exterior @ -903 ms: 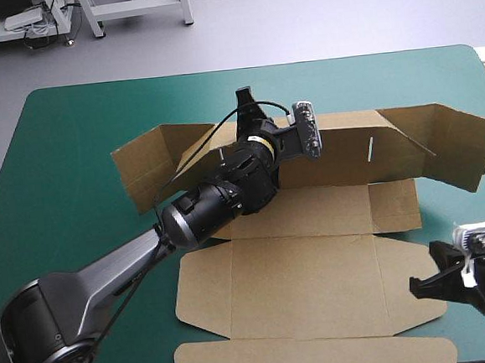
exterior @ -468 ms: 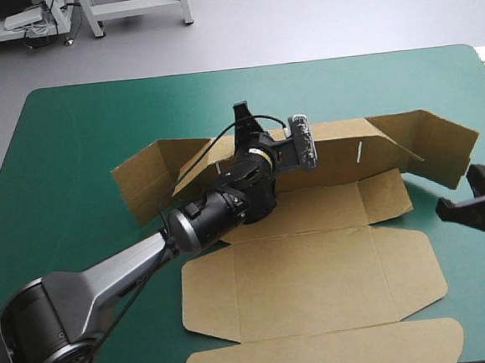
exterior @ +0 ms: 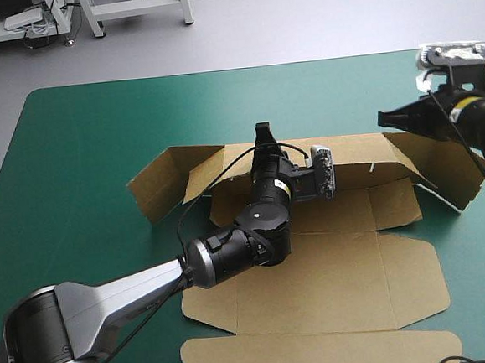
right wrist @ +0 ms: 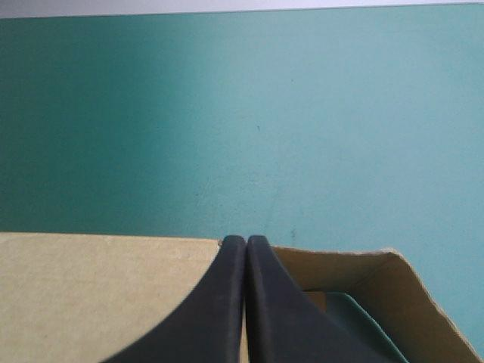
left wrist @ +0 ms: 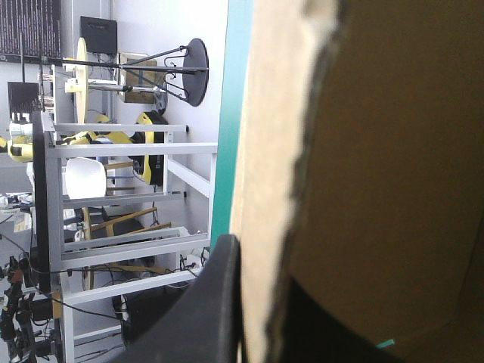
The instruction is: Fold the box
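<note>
My left gripper [exterior: 263,134] is clamped on the raised far wall of the brown box [exterior: 317,281]. That arm reaches in from the near left, across the flat panels. My right gripper [right wrist: 246,242], fingers pressed together, hangs over the wall's right end. The box lies mid-table on the teal-green cover [exterior: 79,135].

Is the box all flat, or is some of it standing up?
Partly up: the box has its far wall standing, left gripper pinching it; near panels lie flat.
</note>
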Controlling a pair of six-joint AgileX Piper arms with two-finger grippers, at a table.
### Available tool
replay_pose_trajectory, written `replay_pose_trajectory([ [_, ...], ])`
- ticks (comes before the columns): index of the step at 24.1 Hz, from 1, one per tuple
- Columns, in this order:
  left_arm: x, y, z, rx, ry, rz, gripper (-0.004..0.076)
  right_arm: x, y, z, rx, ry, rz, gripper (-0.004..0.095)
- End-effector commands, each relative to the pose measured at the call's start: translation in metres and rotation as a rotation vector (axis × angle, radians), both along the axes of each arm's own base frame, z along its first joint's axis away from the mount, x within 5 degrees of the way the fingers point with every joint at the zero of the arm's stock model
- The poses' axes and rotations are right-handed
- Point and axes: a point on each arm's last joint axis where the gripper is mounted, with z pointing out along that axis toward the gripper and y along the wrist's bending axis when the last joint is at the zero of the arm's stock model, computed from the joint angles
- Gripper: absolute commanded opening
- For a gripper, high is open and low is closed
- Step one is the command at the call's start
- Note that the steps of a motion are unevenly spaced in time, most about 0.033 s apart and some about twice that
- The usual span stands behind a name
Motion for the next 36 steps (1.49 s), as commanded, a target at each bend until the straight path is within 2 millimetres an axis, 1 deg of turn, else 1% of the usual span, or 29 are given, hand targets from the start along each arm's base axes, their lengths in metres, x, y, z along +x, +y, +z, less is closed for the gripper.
replay_pose_trajectory([
  [1, -0.005, 0.008, 0.031, -0.063, -0.075, -0.001, -0.0009, 0.025, -0.014, 0.018, 0.010, -0.013, -0.009, -0.0018],
  [4, -0.005, 0.008, 0.031, -0.062, -0.075, 0.002, -0.0009, 0.045, -0.035, 0.013, 0.071, 0.073, -0.002, -0.0019],
  [7, -0.005, 0.008, 0.031, -0.063, -0.075, 0.001, -0.0009, 0.055, -0.059, 0.006, 0.166, 0.121, 0.032, -0.0018],
  [8, -0.005, 0.008, 0.031, -0.064, -0.075, 0.001, -0.0009, 0.059, -0.074, -0.001, 0.205, 0.142, 0.039, -0.0018],
  [10, -0.005, 0.008, 0.031, -0.064, -0.075, 0.001, -0.0009, 0.066, -0.092, -0.011, 0.230, 0.161, 0.050, -0.0018],
  [11, -0.005, 0.008, 0.031, -0.064, -0.075, 0.001, -0.0009, 0.069, -0.096, -0.014, 0.246, 0.166, 0.045, -0.0018],
  [13, -0.005, 0.008, 0.031, -0.064, -0.075, 0.001, -0.0009, 0.080, -0.099, -0.025, 0.266, 0.184, 0.067, -0.0018],
  [15, -0.005, 0.008, 0.031, -0.068, -0.074, 0.003, -0.0009, 0.093, -0.103, -0.043, 0.282, 0.243, 0.083, -0.0018],
  [17, -0.005, 0.008, 0.031, -0.068, -0.074, 0.003, -0.0009, 0.102, -0.104, -0.056, 0.325, 0.284, 0.095, -0.0018],
  [20, -0.005, 0.008, 0.031, -0.079, -0.072, 0.006, -0.0009, 0.107, -0.104, -0.067, 0.342, 0.328, 0.110, -0.0018],
  [26, -0.005, 0.008, 0.031, -0.093, -0.068, 0.016, -0.0009, 0.105, -0.104, -0.083, 0.349, 0.383, 0.108, -0.0019],
  [30, -0.005, 0.009, 0.031, -0.084, -0.070, 0.020, -0.0009, 0.099, -0.103, -0.084, 0.331, 0.385, 0.121, -0.0019],
  [35, -0.004, 0.010, 0.030, -0.115, -0.062, 0.044, -0.0009, 0.088, -0.100, -0.088, 0.303, 0.396, 0.151, -0.0019],
  [36, -0.004, 0.010, 0.031, -0.130, -0.060, 0.055, -0.0009, 0.085, -0.100, -0.087, 0.302, 0.392, 0.149, -0.0019],
])
